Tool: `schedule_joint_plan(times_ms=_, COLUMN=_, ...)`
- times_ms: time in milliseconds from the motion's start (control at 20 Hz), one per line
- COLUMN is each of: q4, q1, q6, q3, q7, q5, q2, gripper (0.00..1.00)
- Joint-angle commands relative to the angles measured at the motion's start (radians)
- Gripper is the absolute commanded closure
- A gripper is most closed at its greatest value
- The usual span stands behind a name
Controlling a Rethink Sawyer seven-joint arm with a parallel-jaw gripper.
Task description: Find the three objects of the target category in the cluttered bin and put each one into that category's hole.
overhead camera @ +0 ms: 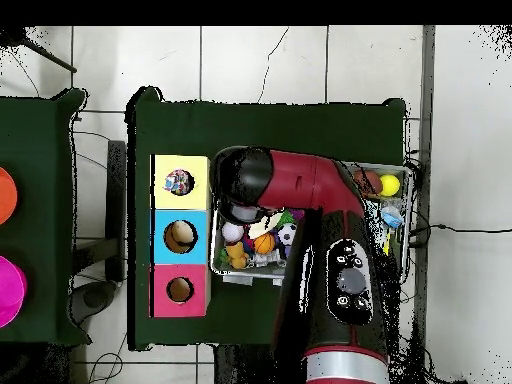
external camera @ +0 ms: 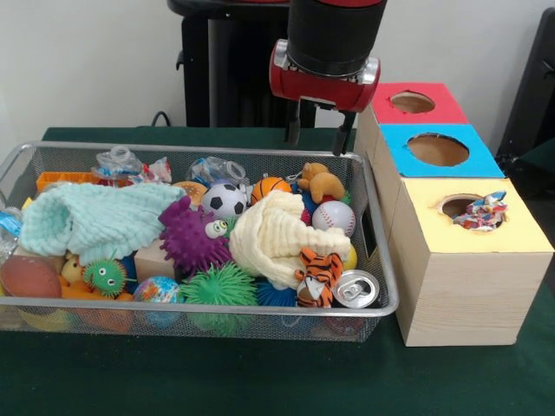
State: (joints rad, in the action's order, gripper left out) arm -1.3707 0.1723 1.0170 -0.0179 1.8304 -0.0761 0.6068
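Red gripper (external camera: 319, 132) – fingers (external camera: 293, 128) apart, above wire bin (external camera: 381, 277)

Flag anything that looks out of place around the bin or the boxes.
Crinkled wrappers stick up out of the yellow box's hole instead of dropping through. A crushed can lies tilted in the bin's corner.

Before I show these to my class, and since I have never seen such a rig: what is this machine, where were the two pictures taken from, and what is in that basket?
It is a red and black robot arm ending in a two-fingered gripper, open and empty, above the wire mesh basket. One picture faces the table; the other looks straight down. The basket holds toys: a soccer ball, a baseball, a purple spiky ball, a plush tiger, cloths, a drink can. Beside it stand three wooden boxes with round holes, topped red, blue and yellow.
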Motion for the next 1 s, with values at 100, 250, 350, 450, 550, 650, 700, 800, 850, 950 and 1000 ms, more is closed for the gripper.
schedule_joint_plan(times_ms=100, q4=-0.104, q1=-0.019, q6=-0.085, q3=0.108, q7=-0.003, q5=-0.014, q2=-0.028, gripper=0.0)
schedule_joint_plan(times_ms=250, q4=-0.108, q1=-0.031, q6=-0.097, q3=0.107, q7=0.021, q5=-0.003, q2=-0.032, gripper=0.0)
schedule_joint_plan(times_ms=350, q4=-0.106, q1=-0.038, q6=-0.1, q3=0.104, q7=0.032, q5=0.002, q2=-0.034, gripper=0.0)
schedule_joint_plan(times_ms=450, q4=-0.102, q1=-0.044, q6=-0.098, q3=0.101, q7=0.04, q5=0.006, q2=-0.037, gripper=0.0)
schedule_joint_plan(times_ms=550, q4=-0.095, q1=-0.053, q6=-0.096, q3=0.097, q7=0.052, q5=0.009, q2=-0.041, gripper=0.0)
schedule_joint_plan(times_ms=650, q4=-0.09, q1=-0.064, q6=-0.099, q3=0.093, q7=0.068, q5=0.015, q2=-0.045, gripper=0.0)
schedule_joint_plan(times_ms=700, q4=-0.087, q1=-0.068, q6=-0.097, q3=0.092, q7=0.075, q5=0.019, q2=-0.047, gripper=0.0)
schedule_joint_plan(times_ms=800, q4=-0.078, q1=-0.077, q6=-0.087, q3=0.091, q7=0.088, q5=0.028, q2=-0.05, gripper=0.0)
schedule_joint_plan(times_ms=850, q4=-0.072, q1=-0.083, q6=-0.078, q3=0.09, q7=0.095, q5=0.033, q2=-0.051, gripper=0.0)
schedule_joint_plan(times_ms=950, q4=-0.064, q1=-0.094, q6=-0.064, q3=0.086, q7=0.11, q5=0.041, q2=-0.051, gripper=0.0)
schedule_joint_plan(times_ms=1000, q4=-0.064, q1=-0.098, q6=-0.062, q3=0.084, q7=0.117, q5=0.046, q2=-0.051, gripper=0.0)
